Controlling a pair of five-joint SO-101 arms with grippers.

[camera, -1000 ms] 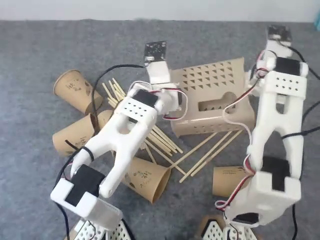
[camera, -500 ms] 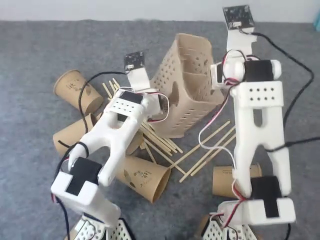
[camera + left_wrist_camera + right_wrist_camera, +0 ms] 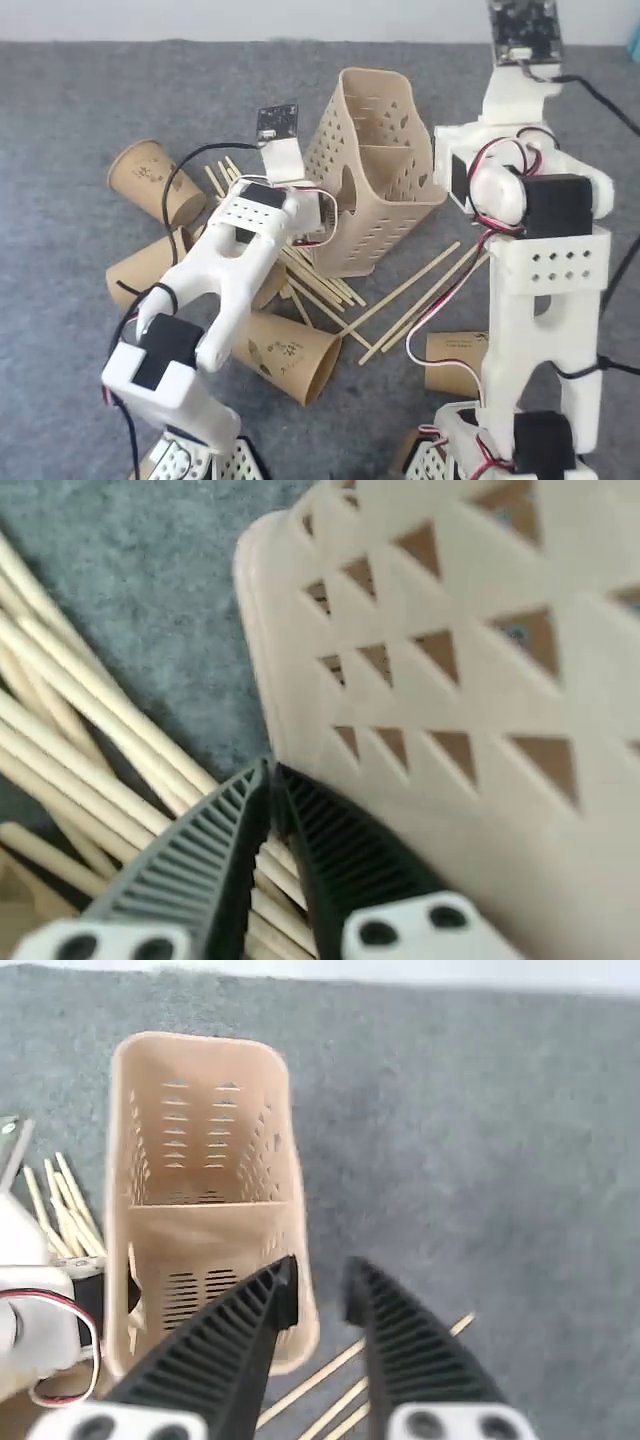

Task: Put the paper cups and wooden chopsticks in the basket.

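On the grey worktop (image 3: pixel 60 90), the basket (image 3: pixel 345 150) stands upright and unloaded. Your left tool (image 3: pixel 272 775) is pinched together at its base, and your right tool (image 3: pixel 320 1272) hangs apart above it. Next, grasp the chopsticks (image 3: pixel 322 280).

Open basket (image 3: pixel 358 238) mouth; chopsticks (image 3: pixel 335 290) crowding base.

Grey carpet (image 3: pixel 70 90) underfoot; pale wall strip (image 3: pixel 200 18) along far edge.

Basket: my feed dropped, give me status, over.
Left gripper shut, tips at basket wall. Right gripper open by its rim. Basket upright, empty; cups and chopsticks lie outside it.
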